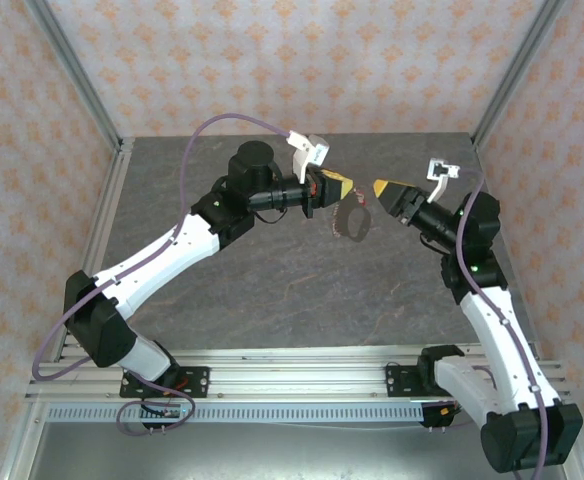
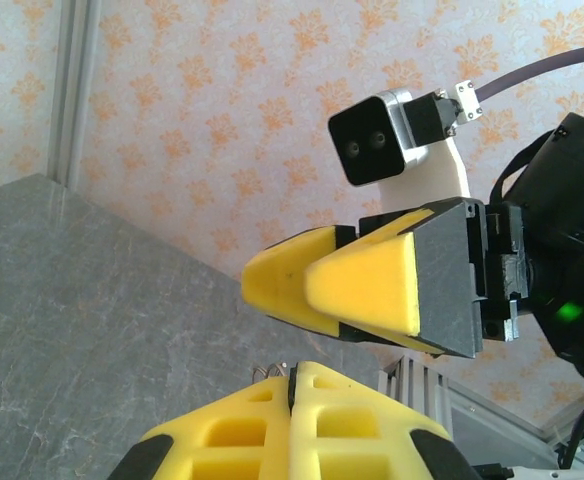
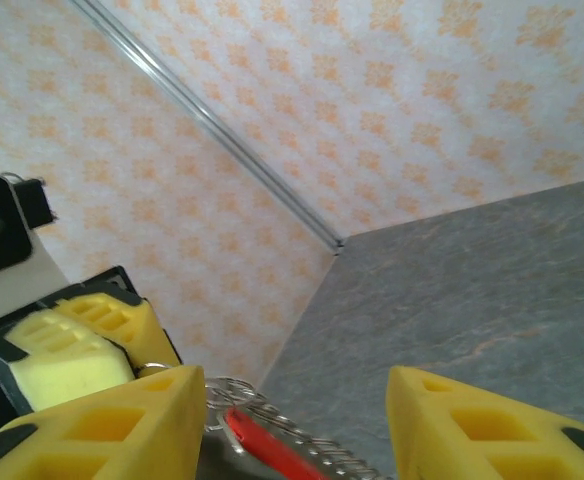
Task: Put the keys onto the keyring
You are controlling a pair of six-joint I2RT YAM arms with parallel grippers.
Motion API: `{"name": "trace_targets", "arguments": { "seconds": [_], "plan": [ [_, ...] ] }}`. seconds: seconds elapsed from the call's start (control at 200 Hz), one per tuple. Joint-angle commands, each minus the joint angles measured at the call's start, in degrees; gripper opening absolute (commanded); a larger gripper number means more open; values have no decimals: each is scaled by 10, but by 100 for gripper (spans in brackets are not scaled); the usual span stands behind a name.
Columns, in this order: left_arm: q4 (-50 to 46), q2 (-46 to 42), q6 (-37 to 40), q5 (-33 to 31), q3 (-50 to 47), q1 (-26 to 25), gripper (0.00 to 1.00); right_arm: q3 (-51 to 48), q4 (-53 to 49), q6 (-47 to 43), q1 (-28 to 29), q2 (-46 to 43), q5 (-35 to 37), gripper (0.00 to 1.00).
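Grey-brown metal of the keyring (image 1: 352,221) hung below the tips of the left gripper (image 1: 346,186), above the dark stone-patterned table (image 1: 272,300). The left gripper's yellow fingers (image 2: 342,420) were pressed together, pinching the keyring's upper edge; a bit of its wire showed beside them in the left wrist view. The right gripper (image 1: 380,188) faced the left one, tip near tip, its fingers (image 3: 112,430) spread apart and gripping nothing. In the right wrist view the small red key (image 3: 262,447) lay against the ring's coiled fringe, low between the spread fingers. Contact with either finger could not be determined.
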Motion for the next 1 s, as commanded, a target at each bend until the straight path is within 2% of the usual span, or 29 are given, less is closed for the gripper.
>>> {"name": "trace_targets", "arguments": {
  "seconds": [0.0, 0.465, 0.996],
  "plan": [
    [54, -22, -17, -12, -6, -2, 0, 0, 116, 55, -2, 6, -47, 51],
    [73, -11, -36, -8, 4, -2, 0, -18, 227, 111, 4, 46, -101, 53],
    [79, 0, -46, -6, 18, -3, 0, -29, 248, 103, 46, 64, -116, 50]
  ]
}}
